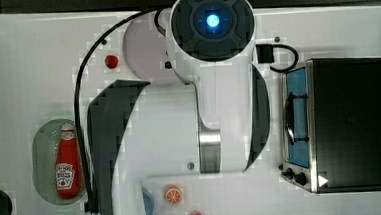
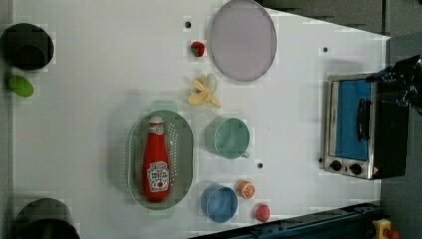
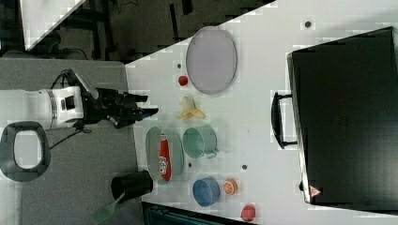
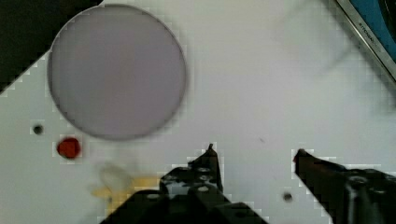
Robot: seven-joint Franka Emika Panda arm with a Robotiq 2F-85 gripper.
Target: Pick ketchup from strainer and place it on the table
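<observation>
While the ketchup [image 2: 156, 162] lies flat inside the strainer [image 2: 185, 149], cap toward the left view's top, the hand [image 4: 254, 154] hangs released over bare table [image 4: 261, 84], fingers [image 4: 211, 161] spread, grasping nothing. In the left view: green mug [image 2: 228, 138] just right of the strainer; blue cup [image 2: 219, 203], orange half [image 2: 245, 189] below it; banana [image 2: 203, 92], strawberry [image 2: 197, 48], grey plate [image 2: 242, 40] above; toaster oven [image 2: 366, 127] far right.
</observation>
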